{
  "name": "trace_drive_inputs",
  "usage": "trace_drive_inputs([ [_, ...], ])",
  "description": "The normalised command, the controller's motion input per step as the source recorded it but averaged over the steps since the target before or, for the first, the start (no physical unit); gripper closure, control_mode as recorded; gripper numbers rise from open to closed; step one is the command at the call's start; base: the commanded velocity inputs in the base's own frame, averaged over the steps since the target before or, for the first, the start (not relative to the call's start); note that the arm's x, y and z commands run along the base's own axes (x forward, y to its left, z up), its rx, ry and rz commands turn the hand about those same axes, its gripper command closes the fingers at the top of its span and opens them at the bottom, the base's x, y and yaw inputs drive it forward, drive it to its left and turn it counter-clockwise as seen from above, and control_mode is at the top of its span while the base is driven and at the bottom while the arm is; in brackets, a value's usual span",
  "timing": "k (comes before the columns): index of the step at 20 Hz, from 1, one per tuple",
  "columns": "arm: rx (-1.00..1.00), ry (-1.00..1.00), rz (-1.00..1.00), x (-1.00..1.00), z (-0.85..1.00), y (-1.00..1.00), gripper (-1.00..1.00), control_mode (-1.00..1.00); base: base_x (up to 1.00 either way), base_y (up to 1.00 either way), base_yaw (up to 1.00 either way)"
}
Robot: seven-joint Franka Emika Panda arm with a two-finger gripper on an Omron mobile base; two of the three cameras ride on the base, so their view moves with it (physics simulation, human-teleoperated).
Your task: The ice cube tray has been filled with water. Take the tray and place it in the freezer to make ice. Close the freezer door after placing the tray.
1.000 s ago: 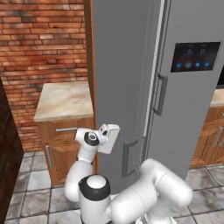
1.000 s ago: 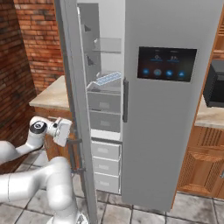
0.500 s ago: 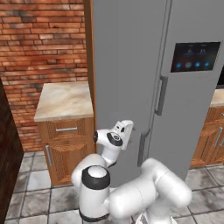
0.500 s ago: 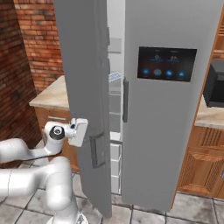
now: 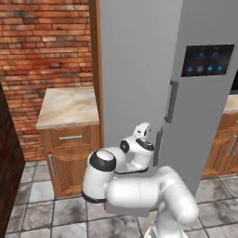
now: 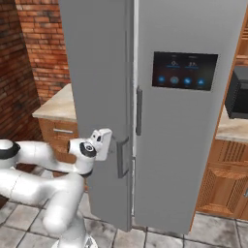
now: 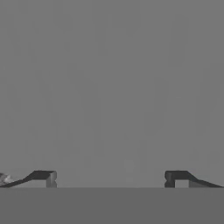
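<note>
Your push has swung the freezer door (image 6: pixel 99 97) from half open a second ago to nearly flush. The end effector (image 7: pixel 111 179), fingers apart and empty, presses its face; the tray is shut inside, unseen.

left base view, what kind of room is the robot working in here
A rendered home kitchen, it seems: a tall grey steel two-door fridge with a dark display panel, a stone-topped counter on wooden cabinets, and a red brick wall behind.
</note>
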Motion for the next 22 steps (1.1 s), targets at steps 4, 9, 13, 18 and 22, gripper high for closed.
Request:
trace_drive_inputs([
  [4, 0.00, 0.14, 0.19, 0.86, 0.10, -0.11, -1.00, -1.00, 0.00, 0.00, 0.00],
  [9, 0.00, 0.28, 0.09, 1.00, 0.31, -0.04, -1.00, -1.00, 0.00, 0.00, 0.00],
  [13, 0.01, 0.32, 0.19, 1.00, 0.43, -0.46, -1.00, -1.00, 0.00, 0.00, 0.00],
  [18, 0.13, 0.29, 0.30, 1.00, 0.37, -0.74, -1.00, -1.00, 0.00, 0.00, 0.00],
  [22, 0.25, 0.23, 0.37, 1.00, 0.06, -0.78, -1.00, -1.00, 0.00, 0.00, 0.00],
])
